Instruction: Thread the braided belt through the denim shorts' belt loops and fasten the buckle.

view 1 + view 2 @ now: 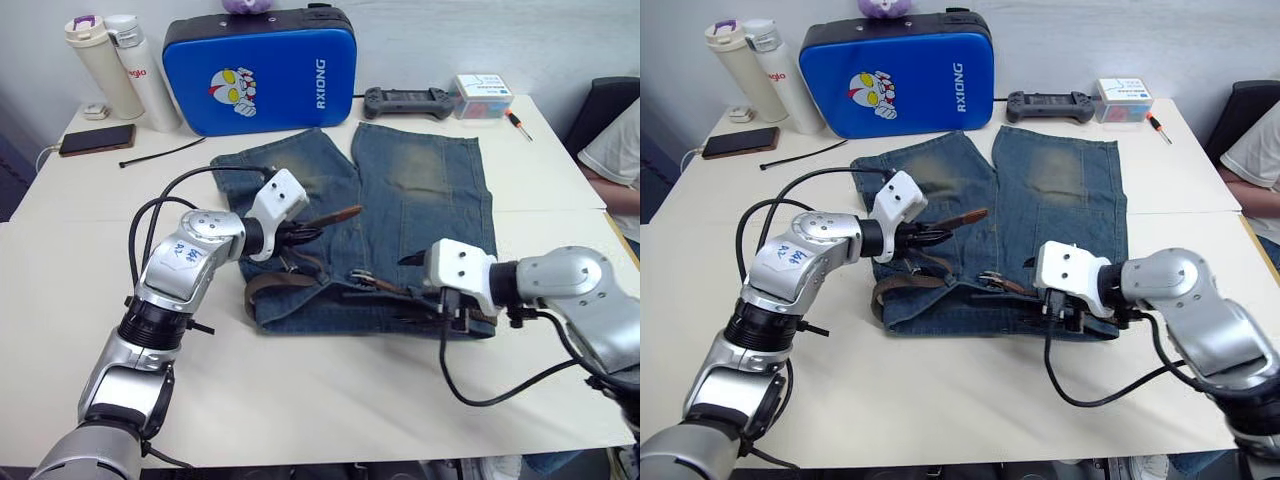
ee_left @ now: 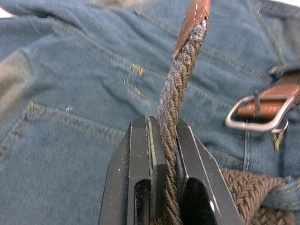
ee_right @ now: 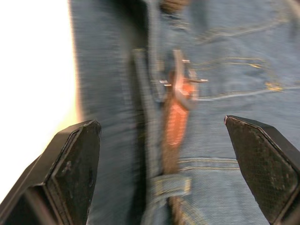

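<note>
Where the white surface (image 1: 330, 400) spreads under everything, the denim shorts (image 1: 420, 215) lie flat at centre, waistband toward the robot. The braided belt (image 1: 285, 285) runs along that waistband, w/ its leather tip end lifted over the shorts. Left claw (image 2: 165, 140) is clamped on the belt's braid near that tip. Right claw (image 3: 161, 136) hangs w/ fingers wide apart just above the waistband, by the silver buckle (image 2: 255, 115) & a belt loop (image 3: 171, 185).

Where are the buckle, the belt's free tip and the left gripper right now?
buckle (image 2: 257, 114), left wrist view, on the metal frame's lower bar.
belt tip (image 1: 345, 213), left eye view, on the leather end.
left gripper (image 2: 165, 140), left wrist view, between fingertips, shut on the braided belt.
</note>
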Controlling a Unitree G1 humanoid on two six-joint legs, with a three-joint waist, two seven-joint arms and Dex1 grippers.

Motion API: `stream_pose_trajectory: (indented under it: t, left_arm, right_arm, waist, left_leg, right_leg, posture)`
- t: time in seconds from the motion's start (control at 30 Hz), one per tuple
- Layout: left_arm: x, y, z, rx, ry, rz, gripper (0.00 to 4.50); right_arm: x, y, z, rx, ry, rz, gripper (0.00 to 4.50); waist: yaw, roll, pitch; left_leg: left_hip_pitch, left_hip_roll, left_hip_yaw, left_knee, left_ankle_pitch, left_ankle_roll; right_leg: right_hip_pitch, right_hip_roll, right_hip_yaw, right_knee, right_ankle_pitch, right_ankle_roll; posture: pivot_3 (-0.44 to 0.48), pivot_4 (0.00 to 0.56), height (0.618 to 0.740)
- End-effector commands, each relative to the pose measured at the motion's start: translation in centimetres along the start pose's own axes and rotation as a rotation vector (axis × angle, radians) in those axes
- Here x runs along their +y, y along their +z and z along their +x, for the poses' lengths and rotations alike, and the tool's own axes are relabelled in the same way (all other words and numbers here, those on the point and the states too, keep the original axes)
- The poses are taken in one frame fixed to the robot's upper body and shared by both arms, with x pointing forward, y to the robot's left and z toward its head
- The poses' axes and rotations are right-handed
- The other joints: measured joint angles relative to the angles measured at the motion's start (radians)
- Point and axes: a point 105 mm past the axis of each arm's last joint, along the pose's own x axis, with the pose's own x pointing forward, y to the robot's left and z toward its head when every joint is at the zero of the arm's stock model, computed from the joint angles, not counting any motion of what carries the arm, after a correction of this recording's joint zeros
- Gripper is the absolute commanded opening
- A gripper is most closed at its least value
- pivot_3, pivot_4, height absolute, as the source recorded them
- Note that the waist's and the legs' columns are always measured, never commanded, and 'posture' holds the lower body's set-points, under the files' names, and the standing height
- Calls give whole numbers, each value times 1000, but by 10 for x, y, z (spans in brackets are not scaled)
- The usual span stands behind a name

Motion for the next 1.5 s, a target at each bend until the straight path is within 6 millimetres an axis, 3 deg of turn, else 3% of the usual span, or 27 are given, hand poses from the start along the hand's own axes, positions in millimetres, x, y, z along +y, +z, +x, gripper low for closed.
stream_pose_trajectory:
  t: [0.03, 0.1, 0.17, 0.3, 0.47, 0.8, 1.2, 1.5]
  left_arm:
    - [1, 13, 0, -4, 11, 113, 0]
    - [2, 14, 0, 5, 15, 136, 0]
    - [2, 14, 1, 12, 13, 144, 0]
    - [-3, 14, 2, 12, 9, 141, 0]
    - [-6, 7, 2, 60, 20, 98, 0]
    - [-18, -10, 6, 158, 26, -38, 0]
    - [-24, -8, 15, 172, 5, -49, 0]
    - [-2, -8, 2, 179, 92, -59, 0]
  right_arm:
    - [-2, -6, 13, -12, -84, 48, 4471]
    - [-1, -11, 20, -10, -97, 69, 4471]
    - [-1, -13, 27, -18, -128, 124, 3977]
    - [-2, -16, 33, -17, -166, 168, 2550]
    - [-15, -6, 32, -75, -278, 245, 128]
    - [-30, 6, 24, -164, -516, 314, 3]
    - [-27, 5, 26, -205, -640, 478, 3]
    - [-39, -10, 17, -152, -756, 609, 3]
  waist:
    - [0, 0, 0]
    - [0, 0, 0]
    - [-1, 0, 0]
    - [-3, 0, 0]
    - [-3, 0, 0]
    - [-4, 0, 0]
    - [-4, 0, 0]
    - [-5, 0, 0]
  left_leg:
    - [0, 0, 0, 0, 0, 0]
    - [0, 0, 0, -1, 0, 0]
    - [0, 0, 0, -1, 0, 0]
    - [0, 0, 1, -1, 0, 0]
    - [0, 0, 1, -1, 0, 0]
    - [0, 0, 1, -1, 0, 0]
    - [0, -1, 1, -1, 0, 0]
    - [0, -1, 1, -1, 0, 0]
  right_leg:
    - [0, 0, 0, 0, 0, 0]
    - [0, 0, 0, 0, 0, 0]
    - [-1, 0, 0, 0, 0, 0]
    - [-1, 0, 1, 1, 0, 0]
    - [-1, 0, 1, 1, 0, 0]
    - [-2, 0, 1, 3, 0, 0]
    - [-2, 0, 1, 6, 0, 0]
    - [-2, 0, 1, 8, 0, 0]
  posture:
    - [0, 150, 740]
    - [0, 150, 740]
    - [0, 150, 740]
    - [0, 150, 740]
    - [0, 150, 740]
    - [0, 150, 740]
    - [0, 150, 740]
    - [0, 150, 740]
